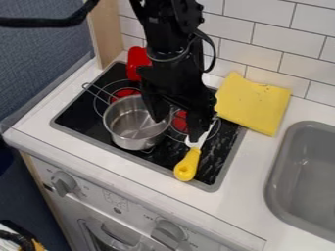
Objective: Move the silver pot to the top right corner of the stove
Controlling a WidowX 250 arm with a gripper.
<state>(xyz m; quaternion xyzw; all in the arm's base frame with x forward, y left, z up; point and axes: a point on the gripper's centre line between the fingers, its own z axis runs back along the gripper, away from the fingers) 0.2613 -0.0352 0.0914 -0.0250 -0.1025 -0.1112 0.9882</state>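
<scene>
- The pot (132, 125) sits left of centre on the stove (77, 113), so it must go right and back.
- The pincer (177, 129) hangs wide, one finger over the pot's inside and one beyond its right rim, presumably to pinch the wall between them.
- The handle points to the back left, out of that side's way.
- The yellow-handled tool (187, 165) lies right of the pot; a low sideways move could knock it, so lifting first seems wiser.
</scene>
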